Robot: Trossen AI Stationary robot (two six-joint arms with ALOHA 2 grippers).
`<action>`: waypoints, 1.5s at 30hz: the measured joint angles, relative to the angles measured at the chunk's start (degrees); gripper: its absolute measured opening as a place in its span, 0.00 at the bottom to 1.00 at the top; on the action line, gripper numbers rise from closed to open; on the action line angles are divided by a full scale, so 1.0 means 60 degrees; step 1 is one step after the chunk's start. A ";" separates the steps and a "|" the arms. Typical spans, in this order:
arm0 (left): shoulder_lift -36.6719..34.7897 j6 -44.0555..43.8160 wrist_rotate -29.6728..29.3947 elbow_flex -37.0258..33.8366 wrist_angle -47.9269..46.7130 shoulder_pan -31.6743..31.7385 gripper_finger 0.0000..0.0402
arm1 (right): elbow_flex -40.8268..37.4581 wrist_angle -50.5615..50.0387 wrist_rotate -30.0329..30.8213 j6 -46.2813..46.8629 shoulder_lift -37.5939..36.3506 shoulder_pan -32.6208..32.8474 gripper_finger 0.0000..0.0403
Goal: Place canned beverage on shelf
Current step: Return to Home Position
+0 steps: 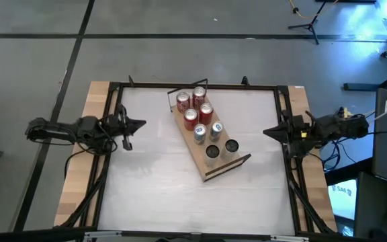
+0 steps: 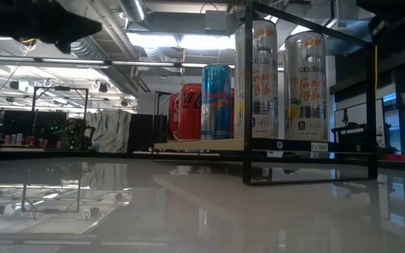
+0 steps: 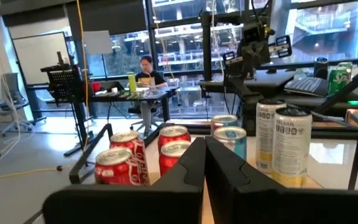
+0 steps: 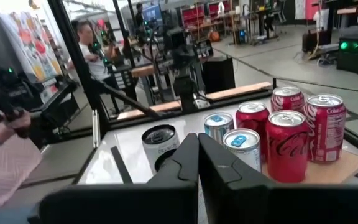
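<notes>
Flanking the shelf [image 1: 224, 164], well clear at opposite table [image 1: 153, 191] edges: left tool [image 1: 140, 124] and right tool [image 1: 267, 132], both closed.

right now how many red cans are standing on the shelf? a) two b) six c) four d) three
c: the high view shows four red cans at one end of the shelf, then two blue cans and two white-yellow cans; the left end effector and right end effector sit off to either side.

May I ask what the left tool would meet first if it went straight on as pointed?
The left tool would likely meet the shelf first, a red can just behind its edge; height unclear.
</notes>
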 joint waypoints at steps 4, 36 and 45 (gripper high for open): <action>-0.0515 -0.0248 0.0015 -0.0774 0.0612 0.0000 0.00 | -0.0560 0.0116 -0.0107 0.0002 -0.0450 0.0000 0.00; -0.1431 -0.1215 0.1236 -0.1980 -0.0236 0.1206 0.00 | -0.4413 0.3813 -0.0185 -0.0255 -0.0530 0.0000 0.00; -0.1428 -0.1526 0.1241 -0.1980 -0.0745 0.1206 0.00 | -0.4737 0.4237 -0.0171 -0.0325 -0.0534 0.0000 0.00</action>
